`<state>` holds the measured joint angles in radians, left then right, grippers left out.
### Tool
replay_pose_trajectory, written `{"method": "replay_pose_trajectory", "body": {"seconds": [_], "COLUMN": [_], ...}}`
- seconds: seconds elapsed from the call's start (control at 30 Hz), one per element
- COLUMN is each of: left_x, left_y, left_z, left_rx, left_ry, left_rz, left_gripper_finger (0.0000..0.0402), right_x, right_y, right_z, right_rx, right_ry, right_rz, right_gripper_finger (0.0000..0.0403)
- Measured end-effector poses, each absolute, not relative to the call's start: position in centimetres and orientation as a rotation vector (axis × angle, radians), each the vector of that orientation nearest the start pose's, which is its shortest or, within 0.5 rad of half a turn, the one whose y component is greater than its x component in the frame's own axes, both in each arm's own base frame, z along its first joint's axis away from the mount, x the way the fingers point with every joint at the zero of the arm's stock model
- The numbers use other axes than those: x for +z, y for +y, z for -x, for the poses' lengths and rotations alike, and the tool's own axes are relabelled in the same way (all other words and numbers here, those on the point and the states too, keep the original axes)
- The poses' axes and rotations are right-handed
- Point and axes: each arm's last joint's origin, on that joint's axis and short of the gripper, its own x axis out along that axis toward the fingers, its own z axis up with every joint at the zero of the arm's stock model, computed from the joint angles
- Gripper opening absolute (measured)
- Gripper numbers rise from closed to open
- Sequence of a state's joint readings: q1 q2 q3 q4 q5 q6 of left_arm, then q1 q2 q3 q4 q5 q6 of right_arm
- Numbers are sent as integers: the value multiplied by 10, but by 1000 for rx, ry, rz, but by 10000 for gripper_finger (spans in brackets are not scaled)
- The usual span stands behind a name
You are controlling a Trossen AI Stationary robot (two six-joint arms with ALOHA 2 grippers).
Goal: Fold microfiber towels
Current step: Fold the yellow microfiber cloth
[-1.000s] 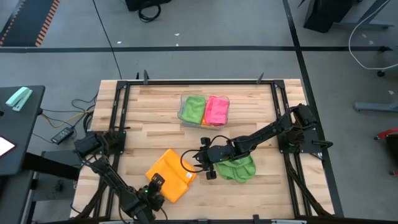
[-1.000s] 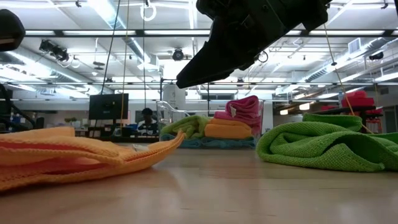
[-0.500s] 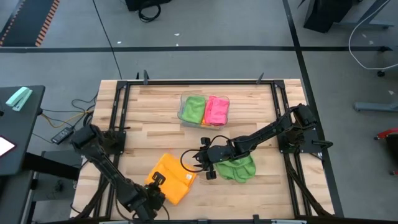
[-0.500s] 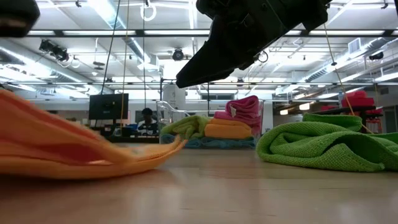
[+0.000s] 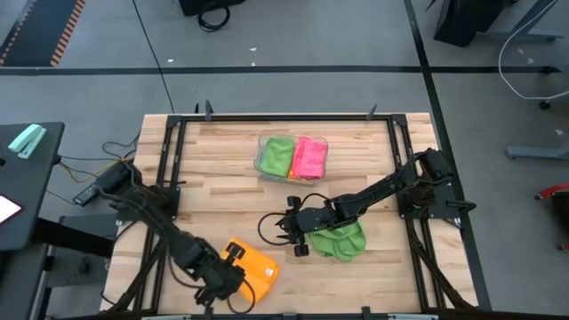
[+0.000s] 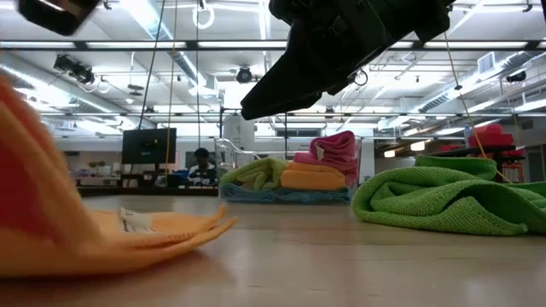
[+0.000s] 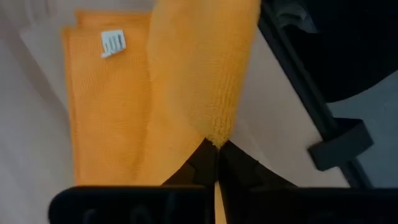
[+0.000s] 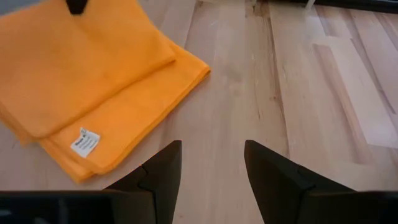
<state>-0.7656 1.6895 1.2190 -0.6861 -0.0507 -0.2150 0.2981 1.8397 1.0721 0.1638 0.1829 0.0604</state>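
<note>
An orange microfiber towel lies near the table's front edge, its white tag facing up. Its left part is raised off the wood. My left gripper is above that part and shut on it. A crumpled green towel rests on the table right of centre. My right gripper hovers open just left of the green towel, nothing between its fingers. Folded green and pink towels sit in a clear tray at the back. My left gripper pinches an edge of the orange towel's raised part between its two shut fingers, coming steeply from above. Whether that is one layer or several, I cannot tell. The flap hangs from the fingertips down to the rest of the towel, which lies flat on the table.
Bare wood lies between the orange towel and the green towel. The black frame rails run along the table's left and right sides. The tray stands toward the far edge.
My left gripper has risen and gone toward the table's front edge, turning as it went. It has taken the orange towel's left part with it. That part is now lifted and drawn over the rest, which stays on the table. The towel looks narrower from above.
</note>
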Motion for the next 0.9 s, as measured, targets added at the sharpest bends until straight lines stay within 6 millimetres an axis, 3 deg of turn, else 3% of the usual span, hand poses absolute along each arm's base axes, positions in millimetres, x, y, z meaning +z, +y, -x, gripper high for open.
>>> {"method": "replay_pose_trajectory", "body": {"seconds": [0.5,0.7,0.9], "left_x": [217,200,188], "left_y": [-183,-167,-155], "left_z": [-284,-300,-310], "left_rx": [-529,-520,-477], "left_ry": [1132,1189,1215], "left_rz": [-308,-301,-325], "left_gripper_finger": [20,9,30], "right_x": [177,177,176], "right_y": [114,117,118], "right_z": [-371,-370,-368], "right_rx": [105,117,124], "right_ry": [585,585,598], "right_rz": [81,98,114], "right_gripper_finger": [183,183,183]}}
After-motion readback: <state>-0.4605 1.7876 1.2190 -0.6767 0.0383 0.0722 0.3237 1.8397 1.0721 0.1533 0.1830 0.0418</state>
